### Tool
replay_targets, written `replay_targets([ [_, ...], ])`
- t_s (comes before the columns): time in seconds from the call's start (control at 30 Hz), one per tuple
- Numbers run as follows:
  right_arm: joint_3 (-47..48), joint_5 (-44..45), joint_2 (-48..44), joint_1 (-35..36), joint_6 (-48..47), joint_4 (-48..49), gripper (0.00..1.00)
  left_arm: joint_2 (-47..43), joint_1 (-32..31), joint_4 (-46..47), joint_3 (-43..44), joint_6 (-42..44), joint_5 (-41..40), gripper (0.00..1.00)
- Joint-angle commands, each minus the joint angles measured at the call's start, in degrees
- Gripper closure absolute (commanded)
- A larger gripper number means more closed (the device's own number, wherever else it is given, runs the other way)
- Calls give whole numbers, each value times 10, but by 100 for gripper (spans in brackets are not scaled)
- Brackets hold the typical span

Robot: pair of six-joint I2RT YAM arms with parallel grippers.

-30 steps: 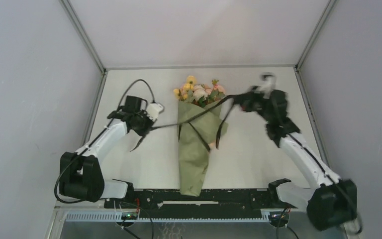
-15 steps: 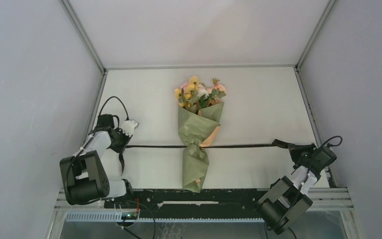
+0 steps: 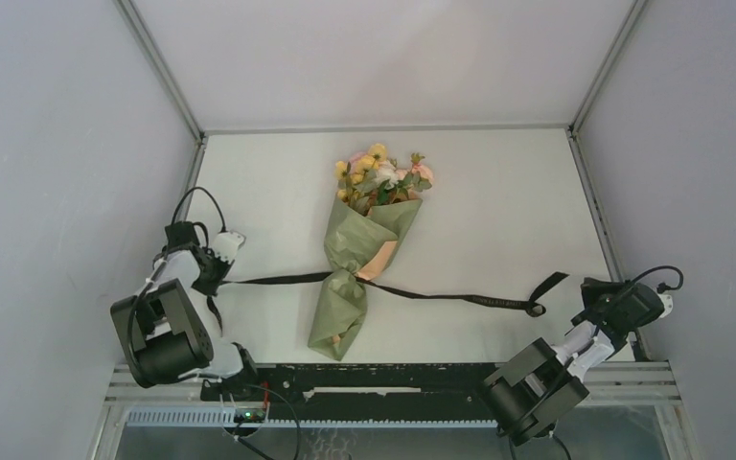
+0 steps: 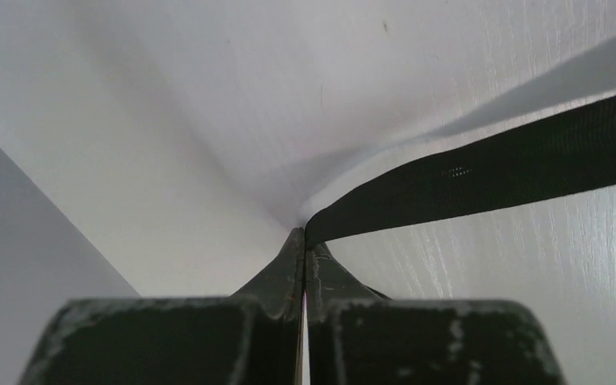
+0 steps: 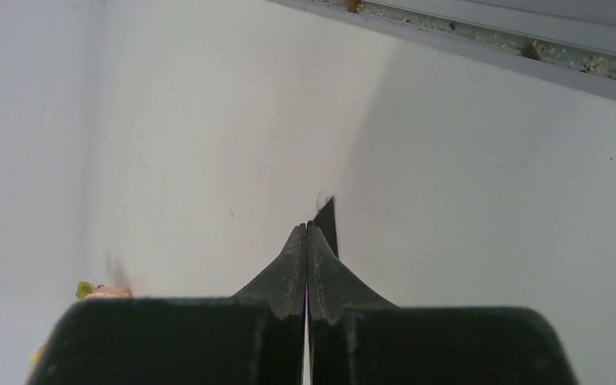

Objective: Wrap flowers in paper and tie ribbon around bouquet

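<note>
**Black ribbon [image 3: 441, 295] looped round bouquet [image 3: 355, 259], both grippers clenched**

The bouquet is laid flat near the middle of the white table [image 3: 498, 211], tilted a little. The flowers [image 3: 379, 177] are pointed to the far side and the narrow tail to the near edge. Yellow, pink and cream blooms are seen sticking out of the wide end of the olive-green paper [image 3: 343, 311]. A patch of peach reverse is exposed at the fold just above the waist.

The cone is cinched at its waist by the ribbon. From there one length is run left, fairly straight, to the left gripper [image 3: 216, 278] at the table's left edge. In the left wrist view the ribbon [image 4: 489, 172] is seen pinched at the very tips of the left gripper [image 4: 305, 237], fingers pressed together.

The other length is laid slack on the table to the right, curled into a small loop, with its end turned up near the right gripper [image 3: 586, 287] at the right edge. In the right wrist view the right gripper [image 5: 306, 228] is seen clamped tight, fingers touching. A short black sliver is seen at its tip. Whether that sliver is pinched or only lying behind the finger cannot be told.
</note>
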Motion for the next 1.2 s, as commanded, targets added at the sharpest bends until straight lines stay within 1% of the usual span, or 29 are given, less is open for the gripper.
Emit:
replay_targets([
  [0.0,22,26,2,4,-9,36,100,-11,1,-19,9,21,4,100],
  [0.07,25,31,-7,13,-13,30,100,-32,0,-43,16,11,20,100],
  [0.13,29,19,-13,40,-20,30,100,-59,-9,-93,34,0,50,100],
  [0.2,44,26,-20,98,-41,15,100,-94,-30,-156,57,-3,94,100],
  [0.23,59,41,-22,135,-56,-5,95,-119,-46,-182,67,-8,111,100],
  [0.27,74,50,-24,175,-65,-43,83,-137,-68,-198,77,-18,119,100],
  [0.3,86,54,-23,212,-69,-72,68,-156,-92,-208,85,-31,121,100],
  [0.37,107,61,-23,319,-65,-116,46,-175,-136,-211,101,-66,127,100],
  [0.4,116,79,-24,368,-53,-134,42,-170,-155,-204,108,-95,131,100],
  [0.47,119,130,-29,489,-20,-142,42,-134,-200,-174,111,-164,129,100],
  [0.53,116,187,-17,626,14,-121,42,-71,-256,-139,109,-214,125,100],
  [0.57,116,210,0,683,28,-104,43,-33,-276,-129,115,-235,127,100],
  [0.6,116,221,23,733,44,-83,44,2,-297,-125,123,-251,136,100],
  [0.67,117,201,96,793,64,-27,49,65,-342,-121,137,-267,155,100],
  [0.73,127,155,180,817,73,38,52,102,-401,-104,140,-269,159,100],
  [0.8,150,124,250,825,77,62,56,121,-464,-89,143,-273,158,100],
  [0.9,167,98,295,826,82,90,57,138,-568,-83,169,-281,164,100],
  [0.97,169,83,288,818,86,98,57,139,-640,-111,198,-269,171,100],
  [1.03,170,75,253,802,81,85,57,119,-678,-169,233,-248,202,100],
  [1.1,170,74,203,783,65,47,56,74,-670,-227,262,-244,238,100],
  [1.13,169,73,176,774,52,26,55,44,-663,-251,275,-241,235,100],
  [1.17,170,73,146,766,30,2,55,8,-656,-271,281,-233,212,100],
])
